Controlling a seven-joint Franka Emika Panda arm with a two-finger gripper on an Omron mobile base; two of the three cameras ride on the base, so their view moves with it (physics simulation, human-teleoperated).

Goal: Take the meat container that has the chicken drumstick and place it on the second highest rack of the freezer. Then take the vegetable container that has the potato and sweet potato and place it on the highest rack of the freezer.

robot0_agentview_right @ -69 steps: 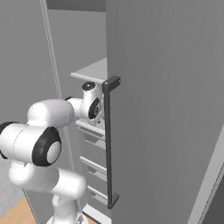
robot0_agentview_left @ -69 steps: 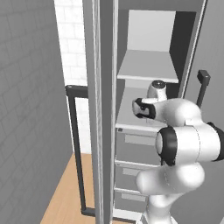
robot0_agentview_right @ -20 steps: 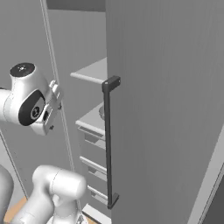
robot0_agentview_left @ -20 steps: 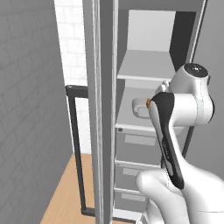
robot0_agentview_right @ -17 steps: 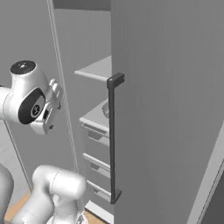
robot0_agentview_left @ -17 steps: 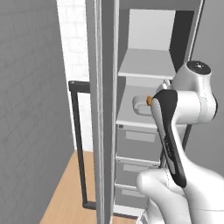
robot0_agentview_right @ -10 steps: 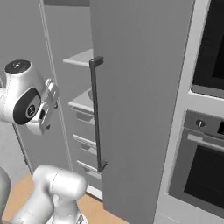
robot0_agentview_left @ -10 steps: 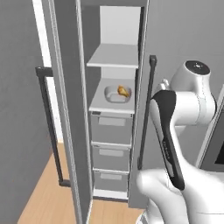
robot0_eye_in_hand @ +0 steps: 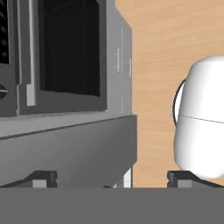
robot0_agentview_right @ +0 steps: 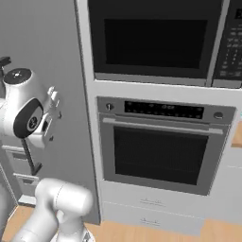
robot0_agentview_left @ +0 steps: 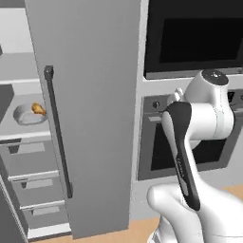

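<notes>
The white arm (robot0_agentview_left: 190,156) rises from its base, folds at a dark-jointed elbow and ends high in a rounded wrist (robot0_agentview_right: 21,101). In the hand view the hand (robot0_eye_in_hand: 111,177) points down, rolled sideways, and its two dark fingertips (robot0_eye_in_hand: 41,177) stand far apart at the bottom edge, jaws spread wide with nothing between them.

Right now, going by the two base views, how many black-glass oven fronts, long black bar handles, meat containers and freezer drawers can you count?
Black-glass oven fronts: 2
Long black bar handles: 1
Meat containers: 1
Freezer drawers: 3
Total: 7
</notes>
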